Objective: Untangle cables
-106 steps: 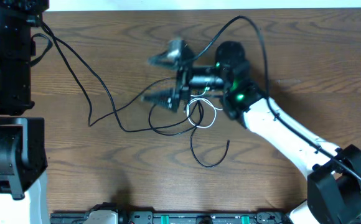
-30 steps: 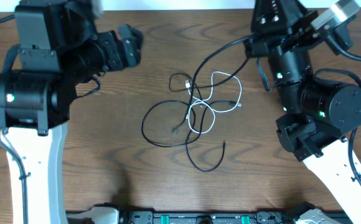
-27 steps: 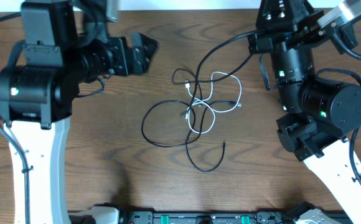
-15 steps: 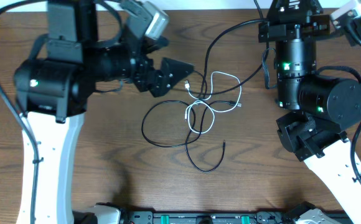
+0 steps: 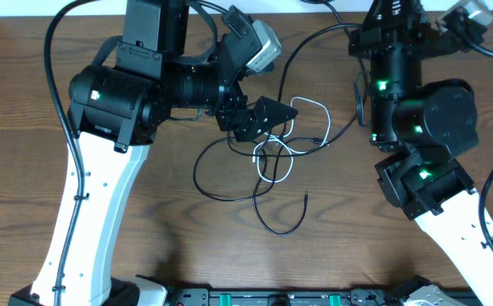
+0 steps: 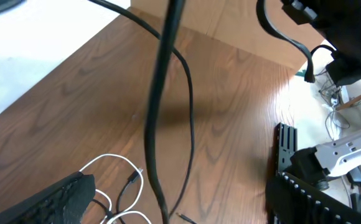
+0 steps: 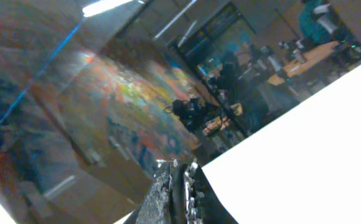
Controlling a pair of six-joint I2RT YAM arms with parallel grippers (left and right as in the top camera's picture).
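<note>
Starting nearest the robot's base, a loop of one black cable (image 5: 280,231) is seen lying flat on the wooden table (image 5: 144,255). Just beyond it, the cables are found tangled together mid-table, with the white cable (image 5: 286,157) wound across the second black cable (image 5: 197,177). The left gripper (image 5: 266,119) is held over the far edge of that tangle, its fingers (image 6: 56,200) spread wide and nothing pinched; whether the cords are touched cannot be judged from above. Farthest back, the right gripper (image 7: 175,185) is held high above the table, its fingers pressed together.
</note>
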